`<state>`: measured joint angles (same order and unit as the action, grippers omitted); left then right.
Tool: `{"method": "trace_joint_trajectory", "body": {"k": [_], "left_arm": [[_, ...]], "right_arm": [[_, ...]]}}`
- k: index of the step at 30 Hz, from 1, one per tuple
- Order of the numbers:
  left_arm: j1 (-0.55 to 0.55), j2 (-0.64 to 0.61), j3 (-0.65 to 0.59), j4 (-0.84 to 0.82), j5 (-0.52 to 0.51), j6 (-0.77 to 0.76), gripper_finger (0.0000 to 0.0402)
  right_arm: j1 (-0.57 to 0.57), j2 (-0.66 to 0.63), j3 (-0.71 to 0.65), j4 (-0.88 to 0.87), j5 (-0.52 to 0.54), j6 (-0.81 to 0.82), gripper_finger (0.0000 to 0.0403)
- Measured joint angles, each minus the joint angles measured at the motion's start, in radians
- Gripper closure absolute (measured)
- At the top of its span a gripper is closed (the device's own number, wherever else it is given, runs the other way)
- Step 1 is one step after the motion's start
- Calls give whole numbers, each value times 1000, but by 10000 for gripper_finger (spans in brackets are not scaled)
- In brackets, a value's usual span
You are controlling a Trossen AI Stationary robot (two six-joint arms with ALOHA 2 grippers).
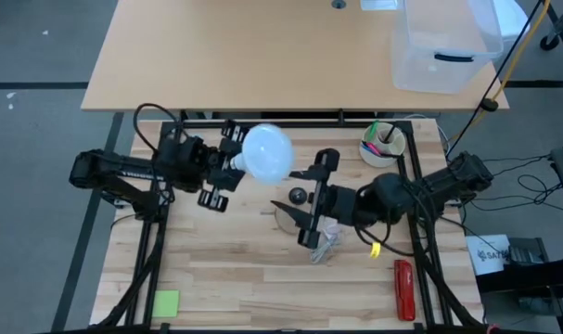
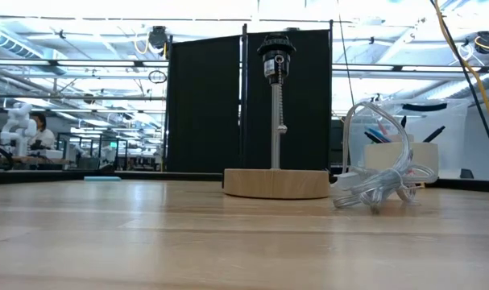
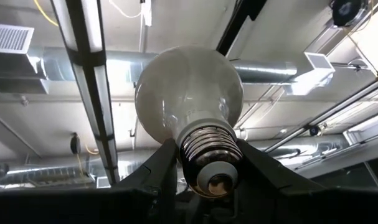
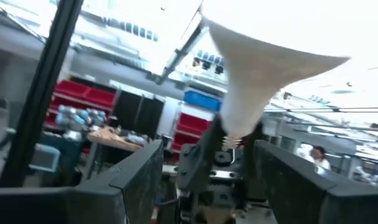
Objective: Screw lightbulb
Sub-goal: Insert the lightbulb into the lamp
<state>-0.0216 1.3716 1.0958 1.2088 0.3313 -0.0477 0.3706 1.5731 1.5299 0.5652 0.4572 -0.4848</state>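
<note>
My left gripper [image 1: 233, 167] is shut on the white lightbulb [image 1: 267, 153], held high over the table's far middle; the bulb fills the left wrist view [image 3: 189, 93]. The lamp stand has a round wooden disc [image 2: 276, 184], a thin stem and a black socket [image 2: 276, 60] on top; the disc rests flat on the table. From above, the socket [image 1: 299, 196] shows just right of the bulb. My right gripper [image 1: 311, 199] is part open above the stand, its fingers on either side of the socket as seen from above, touching nothing. It is out of the low view. My left gripper pinches the bulb's silvery screw base [image 3: 190, 148] between its two fingers [image 3: 156, 169], one on each side. The fingers come from below and from the table's left, slanting upward. The bulb is lifted clear, globe up and base down, as the right wrist view [image 4: 238, 118] also shows.
A coiled clear cord [image 2: 381, 181] lies right of the disc. A white cup of pens [image 1: 383, 144] stands at the far right. A red object [image 1: 403, 288] lies near the right front, a green note [image 1: 166, 302] at the left front. A clear bin [image 1: 443, 46] sits on the far table.
</note>
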Motion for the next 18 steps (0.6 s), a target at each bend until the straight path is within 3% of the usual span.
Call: {"method": "trace_joint_trajectory", "body": {"k": [11,18], "left_arm": [[-52,1,0,-31,-50,84,275],[-50,27,0,-47,-82,88,275]], "right_arm": [[-70,1,0,52,-181,89,158],[-115,1,0,27,-202,169,158]]}}
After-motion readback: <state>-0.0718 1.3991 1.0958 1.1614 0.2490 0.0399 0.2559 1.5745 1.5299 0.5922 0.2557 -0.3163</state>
